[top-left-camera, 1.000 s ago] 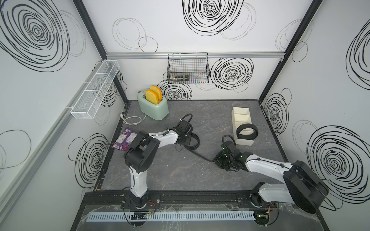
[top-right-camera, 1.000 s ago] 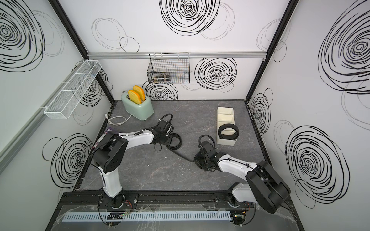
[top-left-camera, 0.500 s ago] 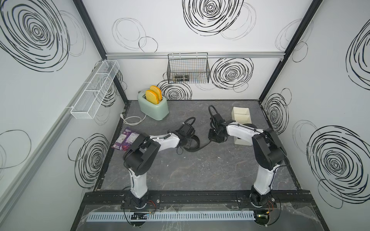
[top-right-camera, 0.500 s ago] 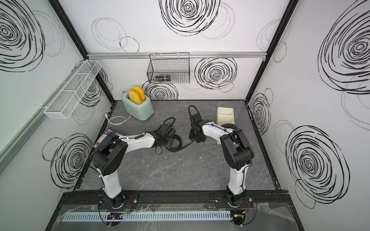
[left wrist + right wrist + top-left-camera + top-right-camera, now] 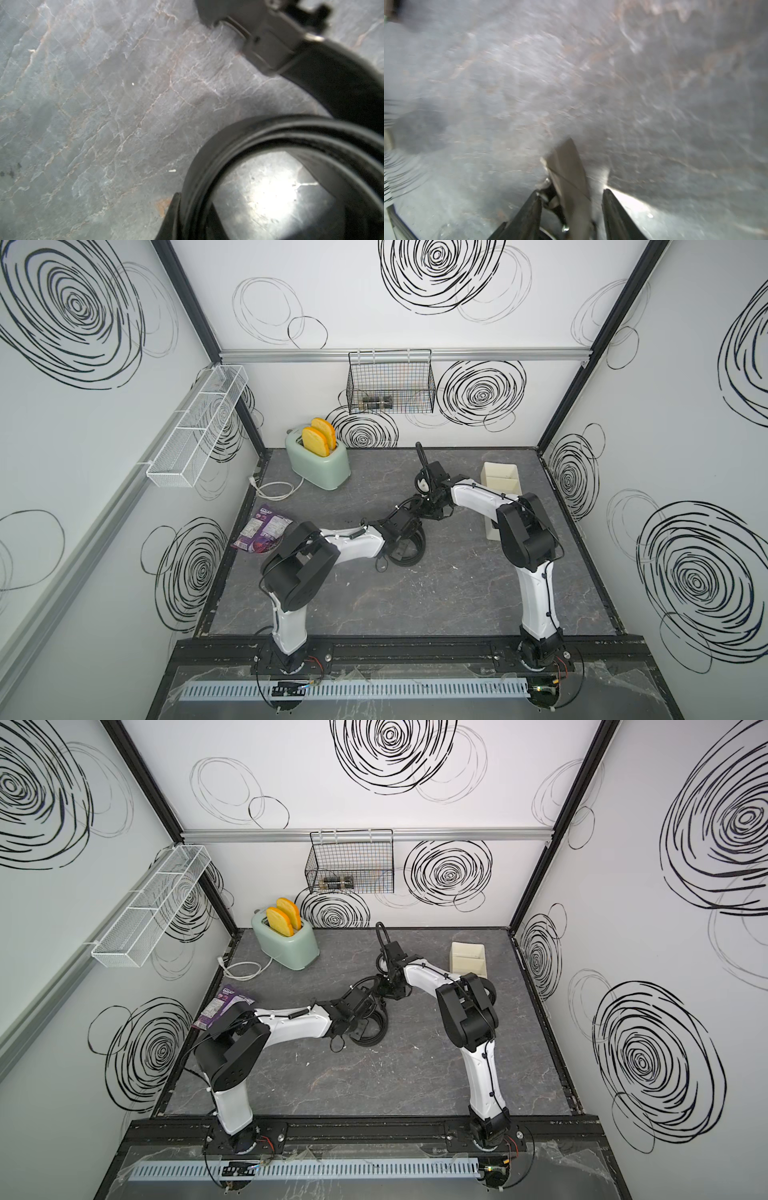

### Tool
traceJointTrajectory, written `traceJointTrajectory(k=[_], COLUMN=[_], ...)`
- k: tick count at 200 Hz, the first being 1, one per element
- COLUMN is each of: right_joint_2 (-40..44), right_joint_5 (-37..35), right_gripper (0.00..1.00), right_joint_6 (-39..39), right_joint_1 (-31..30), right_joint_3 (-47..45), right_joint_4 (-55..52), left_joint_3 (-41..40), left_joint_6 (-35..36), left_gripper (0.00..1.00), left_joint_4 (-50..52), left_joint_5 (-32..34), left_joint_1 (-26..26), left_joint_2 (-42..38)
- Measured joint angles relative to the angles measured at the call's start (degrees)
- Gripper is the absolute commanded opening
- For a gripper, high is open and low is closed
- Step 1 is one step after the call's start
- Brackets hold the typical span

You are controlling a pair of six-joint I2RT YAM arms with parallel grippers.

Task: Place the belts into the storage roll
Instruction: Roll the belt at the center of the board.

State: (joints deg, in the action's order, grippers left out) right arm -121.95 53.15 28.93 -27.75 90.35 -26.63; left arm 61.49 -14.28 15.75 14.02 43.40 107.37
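A coiled black belt point(image 5: 409, 556) lies on the grey floor mid-table. My left gripper point(image 5: 399, 546) is shut on the coil's wall. The left wrist view shows the coil point(image 5: 270, 133) pinched at my left gripper point(image 5: 193, 201), with the buckle point(image 5: 266, 41) lying farther out. My right gripper point(image 5: 424, 512) hovers just behind the left one. In the right wrist view its jaws point(image 5: 572, 194) stand apart with the belt's tapered end point(image 5: 566, 166) loose between them. The cream storage roll point(image 5: 498, 472) stands at the back right, its near half hidden by the right arm.
A mint toaster point(image 5: 318, 464) with two slices and a white cord point(image 5: 270, 491) sits at the back left. A purple snack packet point(image 5: 264, 526) lies by the left wall. A black wire basket point(image 5: 390, 383) and a white mesh shelf point(image 5: 195, 427) hang on the walls.
The right arm swung from the table's front up to the middle, close to the left gripper, and its jaws opened. The left gripper shifted slightly with the coil.
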Motion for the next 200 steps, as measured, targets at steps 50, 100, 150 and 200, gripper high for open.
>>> traceJointTrajectory(k=[50,100,150,200], right_joint_2=[16.65,35.56,36.72,35.85], right_joint_5=[-0.13,0.09,4.72,5.29], right_gripper=[0.62,0.62,0.65,0.65], right_joint_6=[3.08,7.28,12.85,13.53], right_joint_1=[5.84,9.53,0.44,-0.35], right_joint_3=[-10.43,-34.34,-44.65,-45.97], right_joint_4=[2.21,1.01,5.18,10.10], left_joint_3=[0.35,0.26,-1.40,-1.66], left_joint_6=[0.15,0.11,-0.22,-0.39], left_gripper=[0.00,0.00,0.00,0.00], left_joint_4=[0.44,1.77,2.29,2.27], left_joint_5=[0.00,-0.15,-1.33,-0.90], left_joint_1=[0.13,3.63,7.39,8.24], left_joint_2=[0.09,-0.20,-1.75,-1.92])
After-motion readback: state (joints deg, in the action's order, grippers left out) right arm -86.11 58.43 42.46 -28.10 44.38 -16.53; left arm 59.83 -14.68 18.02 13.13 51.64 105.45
